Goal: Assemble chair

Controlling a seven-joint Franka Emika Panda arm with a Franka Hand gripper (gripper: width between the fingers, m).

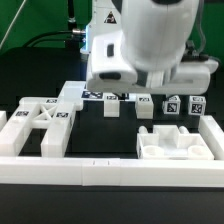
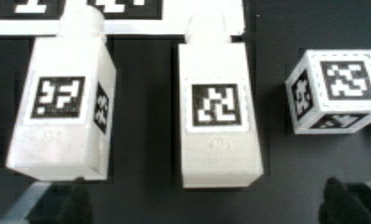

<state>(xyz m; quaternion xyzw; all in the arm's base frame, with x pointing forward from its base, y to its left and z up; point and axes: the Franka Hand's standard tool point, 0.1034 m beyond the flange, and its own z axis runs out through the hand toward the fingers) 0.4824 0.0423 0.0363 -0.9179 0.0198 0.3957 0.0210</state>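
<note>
**Pincer** (image 2: 203, 204): fully open, holding nothing. Its fingertips (image 2: 54, 200) show well apart in the wrist view.

**Part to be taken (judged):** the middle block (image 2: 217, 110), a chair piece. It lies flat on the table (image 2: 280, 150), tag upward. It sits in the row of small parts toward the table's far side in the exterior view, behind the braced frame (image 1: 45, 122) and the panel (image 1: 175, 145).

**Governing relation:** the block's long axis runs square to the line joining the two fingertips, so the jaws would close across its short width. The block lies below and ahead of the pincer, near centre between the fingertips, touching neither.

**Clearances:** a second block (image 2: 66, 105) lies just beside it, slightly skewed. A cube (image 2: 342, 90) stands apart on the other side. One fingertip must enter the narrow gap between the two blocks, and an off-centre descent risks striking the neighbour.
</note>
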